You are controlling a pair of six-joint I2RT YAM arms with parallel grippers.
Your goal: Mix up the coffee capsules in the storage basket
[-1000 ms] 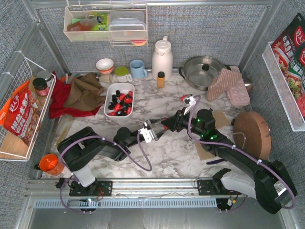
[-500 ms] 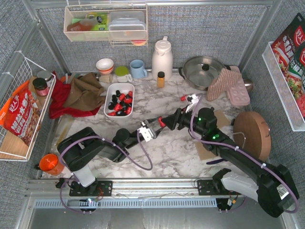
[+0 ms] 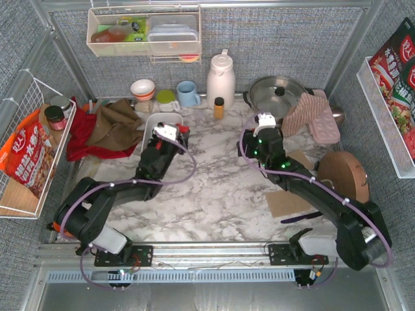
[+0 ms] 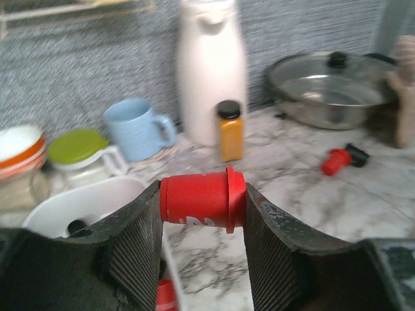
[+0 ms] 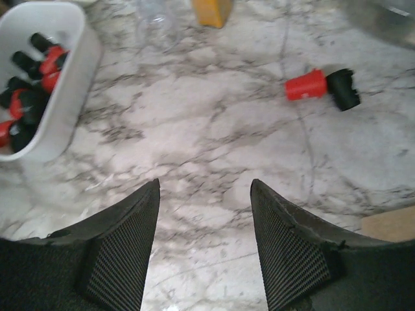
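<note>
A red capsule (image 4: 201, 199) lies sideways between the pads of my left gripper (image 4: 202, 191), which is shut on it. That gripper (image 3: 174, 131) hovers over the far end of the white storage basket (image 3: 150, 121), and the arm hides most of the basket from above. Red and black coffee capsules (image 5: 29, 97) fill the basket (image 5: 79, 39) in the right wrist view. My right gripper (image 5: 205, 188) is open above bare marble, near the pan (image 3: 264, 120). A loose red capsule (image 5: 306, 85) and a black one (image 5: 342, 89) lie together on the table ahead of it.
A white jug (image 3: 220, 78), a small amber bottle (image 3: 219, 107), a blue mug (image 3: 188, 92) and a lidded steel pan (image 3: 275, 94) line the back. An oven mitt (image 3: 311, 116) and a wooden board (image 3: 342, 181) sit right. Red and brown cloths (image 3: 107, 126) lie left.
The two grippers met mid-table around a red capsule. The right one opened and swung back toward the pan; the left carried the capsule up over the basket.
</note>
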